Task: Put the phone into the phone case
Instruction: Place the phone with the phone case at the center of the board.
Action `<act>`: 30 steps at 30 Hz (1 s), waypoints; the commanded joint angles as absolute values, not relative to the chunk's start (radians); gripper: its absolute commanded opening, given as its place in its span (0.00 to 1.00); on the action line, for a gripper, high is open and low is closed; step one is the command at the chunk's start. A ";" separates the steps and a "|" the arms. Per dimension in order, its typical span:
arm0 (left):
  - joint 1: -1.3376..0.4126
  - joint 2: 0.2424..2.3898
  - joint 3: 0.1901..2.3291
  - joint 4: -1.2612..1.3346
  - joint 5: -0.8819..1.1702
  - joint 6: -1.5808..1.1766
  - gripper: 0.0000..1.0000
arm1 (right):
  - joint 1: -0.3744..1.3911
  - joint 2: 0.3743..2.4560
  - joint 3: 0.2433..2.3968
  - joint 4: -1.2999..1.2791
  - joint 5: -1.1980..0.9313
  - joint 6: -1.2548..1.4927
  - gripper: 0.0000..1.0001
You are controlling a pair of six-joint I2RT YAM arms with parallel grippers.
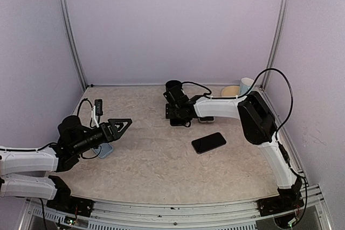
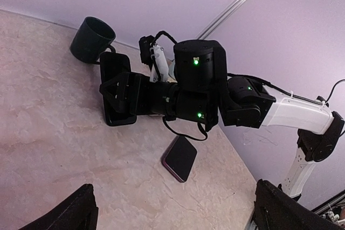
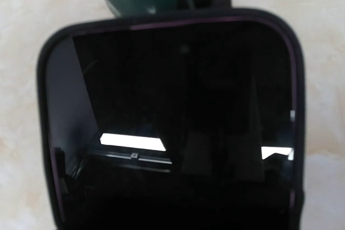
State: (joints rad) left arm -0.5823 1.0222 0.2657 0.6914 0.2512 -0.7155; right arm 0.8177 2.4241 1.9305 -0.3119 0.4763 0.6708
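The phone (image 1: 208,143), a flat, glossy black slab with rounded corners, is being seen sitting in the black case, at the right gripper. That case with the glossy phone in it is being covered by the right gripper (image 2: 118,92), whose grip cannot be told. The left gripper (image 1: 121,129) is being held spread and empty.

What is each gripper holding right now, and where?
Left gripper: open, nothing held. Right gripper is at the black case by the mug; whether it grips it, and by which edge, cannot be told.
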 commanded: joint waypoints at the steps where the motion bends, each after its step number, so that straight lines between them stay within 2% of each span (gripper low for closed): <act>1: -0.586 0.996 0.252 0.682 0.233 -0.692 0.99 | 0.812 2.448 1.988 -0.247 0.477 0.711 0.66; 24: -0.586 0.986 0.239 0.678 0.217 -0.682 0.99 | 0.789 2.548 2.064 -0.246 0.424 0.769 0.67; 30: -0.586 0.986 0.237 0.678 0.213 -0.681 0.99 | 0.778 2.562 2.068 -0.250 0.402 0.770 0.73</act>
